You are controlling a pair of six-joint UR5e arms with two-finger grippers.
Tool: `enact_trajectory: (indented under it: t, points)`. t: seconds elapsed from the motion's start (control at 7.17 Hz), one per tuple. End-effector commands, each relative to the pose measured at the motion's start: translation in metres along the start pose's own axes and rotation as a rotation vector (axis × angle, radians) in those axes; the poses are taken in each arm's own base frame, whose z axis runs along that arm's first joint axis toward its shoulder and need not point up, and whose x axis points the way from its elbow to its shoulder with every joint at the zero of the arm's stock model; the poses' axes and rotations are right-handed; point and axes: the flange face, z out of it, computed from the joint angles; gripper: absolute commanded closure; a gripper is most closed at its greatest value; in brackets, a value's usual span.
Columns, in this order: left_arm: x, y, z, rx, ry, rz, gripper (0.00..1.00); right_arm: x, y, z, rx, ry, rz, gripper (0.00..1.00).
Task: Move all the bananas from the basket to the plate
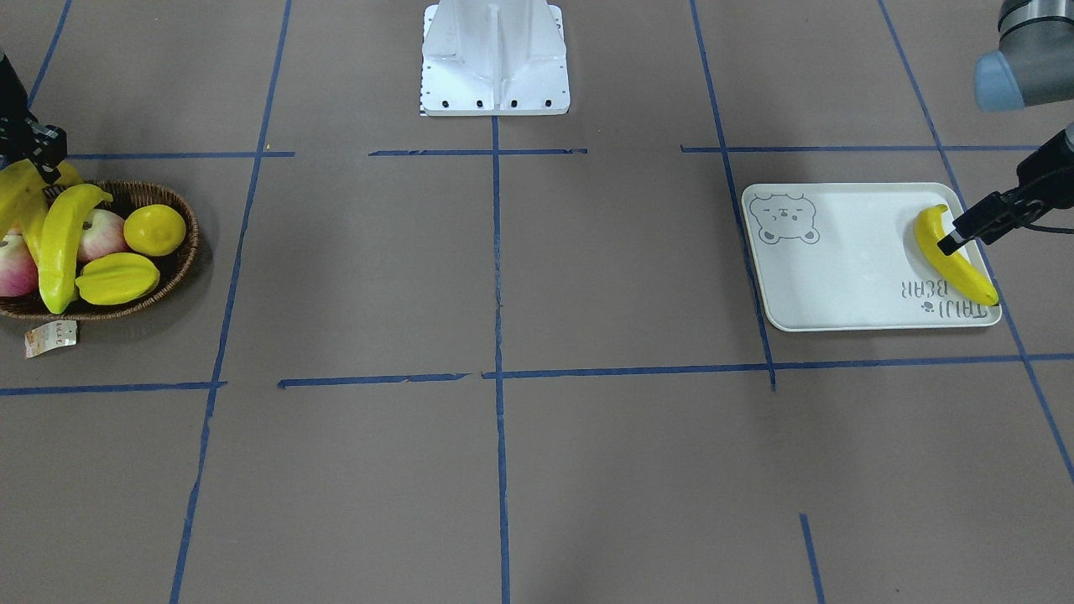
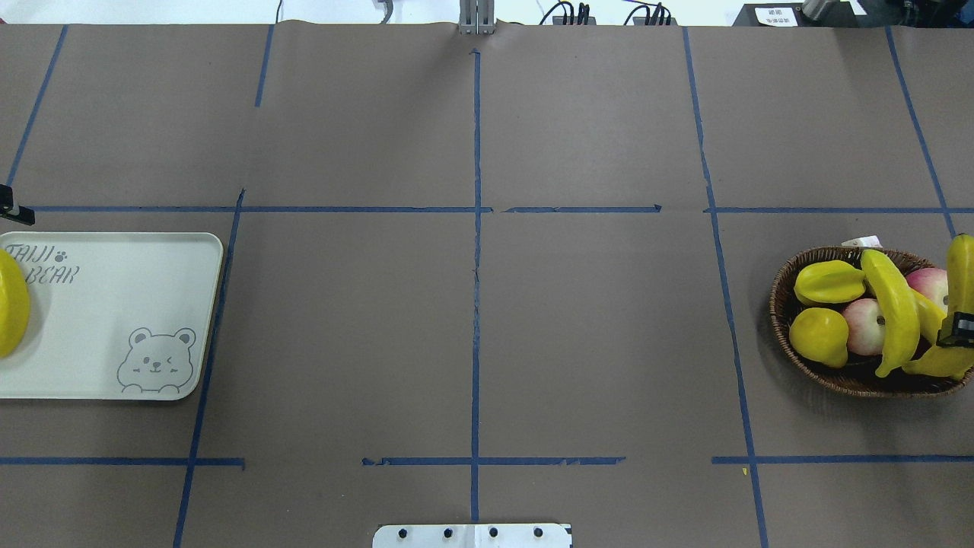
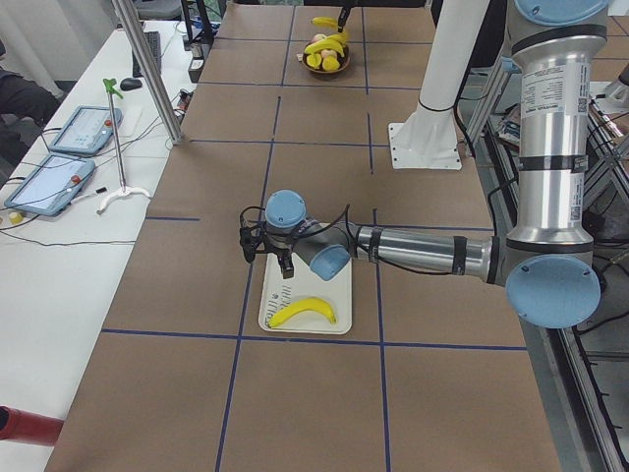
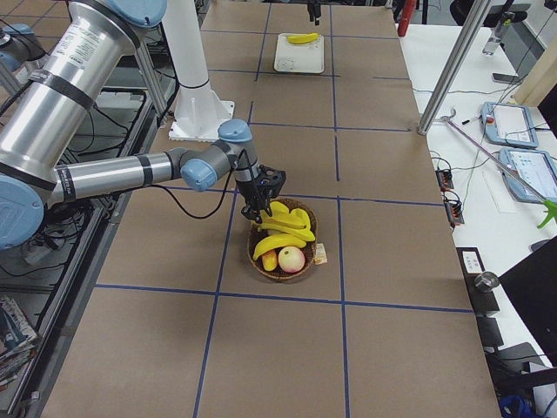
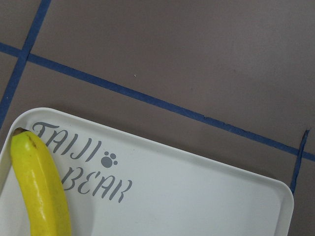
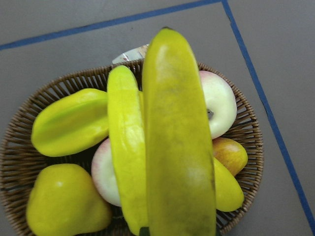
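R claw was clamped on one end of the held banana. The rest of that fruit pointed away from the robot's base, above the basket at the right end of the bench. In the R wrist cam it ran lengthwise, close to the lens, over the other fruit.

Two more bananas sat in the basket. The long banana lay across the middle on top of the pink-white apples, and the low banana lay at the rim nearest the robot, by the claw. Also inside were a starfruit & a lemon. A paper tag lay on the bench just beside the rim.

L claw hung over the plate, w/ its fingers well above the plate banana. The fingers were wide open and didn't touch the fruit. That banana lay flat along the plate's short edge by the "TAIJI BEAR" lettering, at the opp. end from the bear face print. Plate & basket were well apart, at opposite ends of the bench.
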Motion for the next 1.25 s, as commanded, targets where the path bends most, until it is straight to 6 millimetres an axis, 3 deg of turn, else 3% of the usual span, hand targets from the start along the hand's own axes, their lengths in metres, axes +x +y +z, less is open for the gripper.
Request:
enact_trajectory:
  t: [0.0, 0.28, 0.42, 0.56, 0.7, 0.98, 1.12]
  points:
    - [0.023, 0.005, -0.009, 0.025, 0.057, 0.079, 0.00, -0.050, -0.008, -0.053, -0.030, -0.200, -0.018, 0.99]
    - [0.060, 0.024, -0.006, 0.054, 0.176, 0.256, 0.00, -0.157, -0.042, -0.032, -0.111, -0.394, -0.107, 0.97]
    - [0.091, 0.017, -0.009, 0.063, 0.210, 0.295, 0.00, -0.206, -0.045, -0.021, -0.142, -0.444, -0.156, 0.96]
    - [0.125, 0.020, 0.000, 0.035, 0.243, 0.239, 0.00, -0.251, -0.030, -0.016, -0.166, -0.483, -0.208, 0.96]
    - [0.186, 0.034, 0.016, -0.025, 0.294, 0.187, 0.00, -0.291, -0.014, -0.014, -0.201, -0.514, -0.203, 0.96]
    - [0.266, 0.050, 0.021, -0.089, 0.363, 0.095, 0.01, -0.391, 0.033, -0.011, -0.177, -0.574, -0.171, 0.97]
    - [0.306, 0.059, 0.020, -0.111, 0.398, 0.028, 0.01, -0.428, 0.053, -0.007, -0.170, -0.591, -0.181, 0.97]
